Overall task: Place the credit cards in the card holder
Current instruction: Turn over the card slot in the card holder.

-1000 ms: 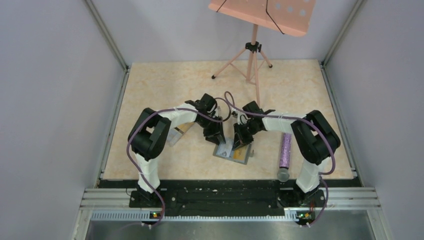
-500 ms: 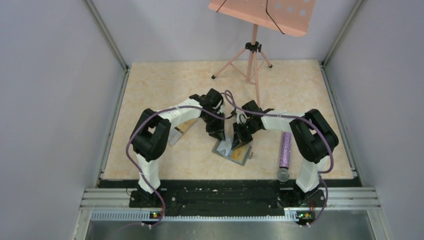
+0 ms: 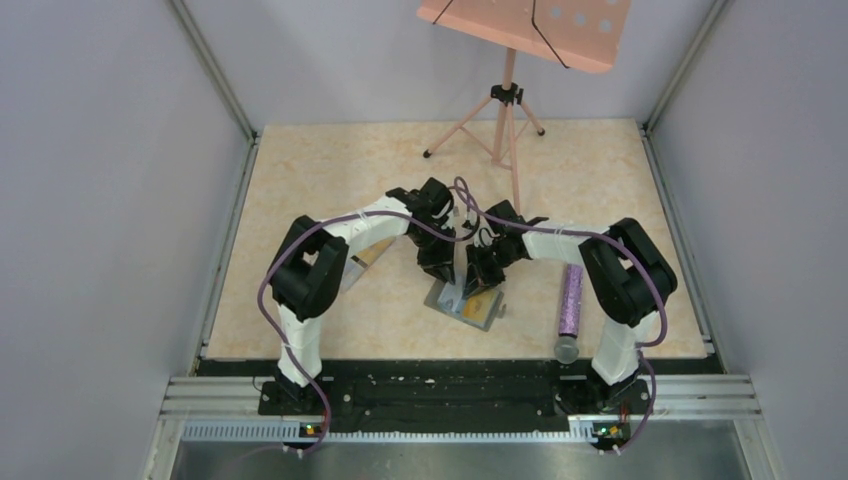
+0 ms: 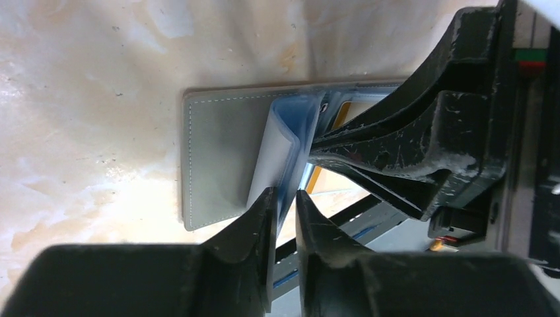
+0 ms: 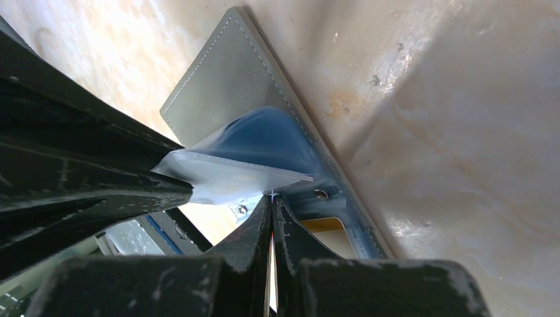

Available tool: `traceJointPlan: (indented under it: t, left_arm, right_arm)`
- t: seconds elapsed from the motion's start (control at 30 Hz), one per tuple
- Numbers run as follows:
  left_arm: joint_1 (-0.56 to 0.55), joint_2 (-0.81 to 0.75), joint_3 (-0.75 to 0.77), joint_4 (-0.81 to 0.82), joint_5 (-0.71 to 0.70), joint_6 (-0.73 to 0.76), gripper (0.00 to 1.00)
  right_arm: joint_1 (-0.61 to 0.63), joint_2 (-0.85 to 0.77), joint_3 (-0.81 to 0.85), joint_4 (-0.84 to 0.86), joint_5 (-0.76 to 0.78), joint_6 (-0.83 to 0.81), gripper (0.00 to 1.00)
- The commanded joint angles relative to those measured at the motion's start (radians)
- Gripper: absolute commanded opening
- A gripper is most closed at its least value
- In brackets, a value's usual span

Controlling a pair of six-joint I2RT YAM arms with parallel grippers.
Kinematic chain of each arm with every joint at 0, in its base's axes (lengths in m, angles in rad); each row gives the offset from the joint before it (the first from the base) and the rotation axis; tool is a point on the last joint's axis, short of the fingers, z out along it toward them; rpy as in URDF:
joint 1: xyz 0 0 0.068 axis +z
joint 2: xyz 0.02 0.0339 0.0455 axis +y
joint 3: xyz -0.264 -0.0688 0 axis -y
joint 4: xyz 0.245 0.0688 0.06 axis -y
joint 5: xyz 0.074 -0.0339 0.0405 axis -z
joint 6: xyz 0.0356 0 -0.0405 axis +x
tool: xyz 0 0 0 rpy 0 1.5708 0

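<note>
Both crowded the card holder (image 4: 218,165): left gripper (image 4: 284,205) nipped its pale blue flap (image 4: 277,142) (lifted), right gripper (image 5: 271,201) pressed shut on the holder's middle.

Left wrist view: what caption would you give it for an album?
Left tool pinches the pale blue flap of the grey wallet, right tool beside it.

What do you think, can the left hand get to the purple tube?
Probably not easily. The purple tube lies far to the right. The right hand sits between it and the left hand, both crowded over the open card holder.
</note>
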Motion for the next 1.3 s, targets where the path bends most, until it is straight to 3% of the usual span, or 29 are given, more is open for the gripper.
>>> traceJointPlan:
  t: [0.0, 0.1, 0.5, 1.27]
  left_arm:
    - [-0.022, 0.022, 0.048, -0.030, 0.014, 0.043, 0.25]
    - [-0.026, 0.031, 0.079, -0.093, -0.026, 0.076, 0.32]
    - [-0.081, 0.084, 0.214, -0.237, -0.130, 0.150, 0.36]
    - [-0.093, -0.013, 0.159, -0.050, 0.027, 0.111, 0.37]
  right_arm:
    - [0.015, -0.013, 0.043, 0.045, 0.008, -0.011, 0.00]
    - [0.015, -0.014, 0.043, 0.049, 0.004, -0.008, 0.00]
    - [0.015, -0.009, 0.039, 0.059, -0.009, -0.004, 0.00]
    - [0.009, -0.022, 0.038, 0.062, -0.004, 0.001, 0.00]
